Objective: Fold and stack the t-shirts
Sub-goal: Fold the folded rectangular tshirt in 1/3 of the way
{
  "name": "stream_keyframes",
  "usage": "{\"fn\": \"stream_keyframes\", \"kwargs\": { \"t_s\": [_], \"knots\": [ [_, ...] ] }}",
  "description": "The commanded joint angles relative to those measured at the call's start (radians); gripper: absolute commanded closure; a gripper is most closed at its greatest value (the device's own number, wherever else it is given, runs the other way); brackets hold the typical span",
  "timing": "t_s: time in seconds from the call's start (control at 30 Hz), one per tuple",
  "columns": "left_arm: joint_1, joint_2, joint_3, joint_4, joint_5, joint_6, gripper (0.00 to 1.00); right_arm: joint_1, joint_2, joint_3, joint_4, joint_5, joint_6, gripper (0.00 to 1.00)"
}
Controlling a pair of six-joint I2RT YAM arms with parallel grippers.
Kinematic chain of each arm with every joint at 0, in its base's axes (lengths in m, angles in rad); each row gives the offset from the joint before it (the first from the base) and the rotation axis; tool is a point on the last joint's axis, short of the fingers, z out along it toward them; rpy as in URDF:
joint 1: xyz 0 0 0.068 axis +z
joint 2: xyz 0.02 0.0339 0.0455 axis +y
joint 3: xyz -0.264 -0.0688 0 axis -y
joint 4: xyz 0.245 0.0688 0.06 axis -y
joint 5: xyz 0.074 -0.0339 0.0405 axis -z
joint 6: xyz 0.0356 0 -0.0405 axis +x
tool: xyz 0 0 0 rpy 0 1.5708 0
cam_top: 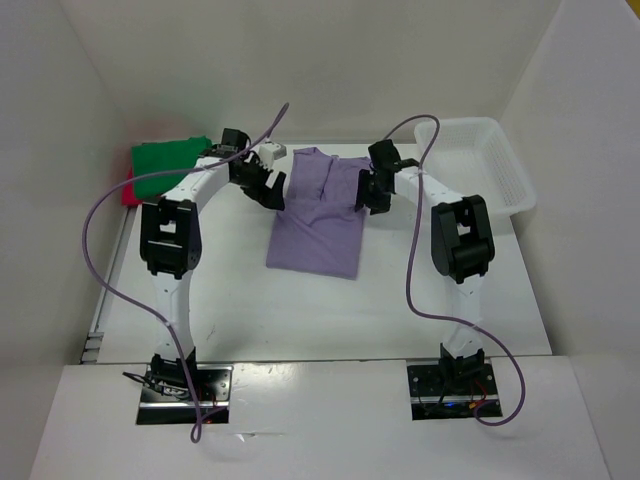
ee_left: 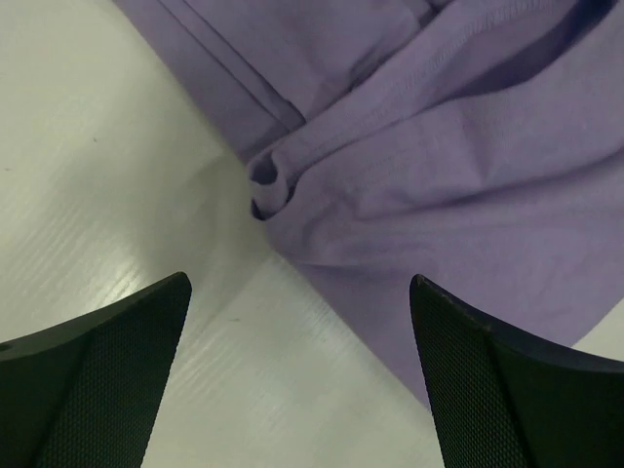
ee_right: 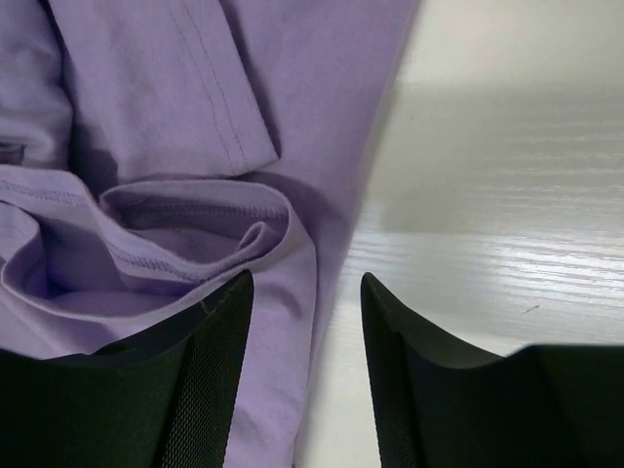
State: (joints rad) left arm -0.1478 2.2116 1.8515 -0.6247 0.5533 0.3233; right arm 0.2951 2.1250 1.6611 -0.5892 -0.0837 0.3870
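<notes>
I judge the lavender shirt [cam_top: 318, 215] to be mid-fold: it lies at the middle of the table [cam_top: 300, 310] with its sleeves turned in, while the green shirt [cam_top: 168, 160] sits on the red shirt [cam_top: 128, 192] at far left. Next I must pinch both corners of one end and carry them over. My left gripper [ee_left: 300, 280] hovers at the left edge, jaws wide and empty; my right gripper [ee_right: 304, 277] hangs over the right edge, jaws partly apart, holding nothing. Both arms reach forward with wrists tipped down.
</notes>
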Motion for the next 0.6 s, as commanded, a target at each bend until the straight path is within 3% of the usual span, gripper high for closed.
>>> {"fn": "stream_keyframes", "kwargs": {
  "t_s": [0.0,0.23,0.5,0.57],
  "knots": [
    [0.008,0.01,0.055,0.057,0.028,-0.052,0.01,0.027,0.001,0.052,0.035,0.061,-0.019,0.47],
    [-0.001,0.051,0.032,0.111,0.01,-0.052,0.01,0.036,0.075,0.12,0.037,0.033,-0.019,0.48],
    [-0.033,0.108,0.057,0.079,0.046,-0.03,0.22,0.036,0.13,0.184,0.015,0.01,-0.028,0.54],
    [-0.047,0.117,0.066,0.079,0.046,-0.02,0.28,0.036,0.13,0.163,0.015,-0.002,-0.019,0.62]
  ]
}}
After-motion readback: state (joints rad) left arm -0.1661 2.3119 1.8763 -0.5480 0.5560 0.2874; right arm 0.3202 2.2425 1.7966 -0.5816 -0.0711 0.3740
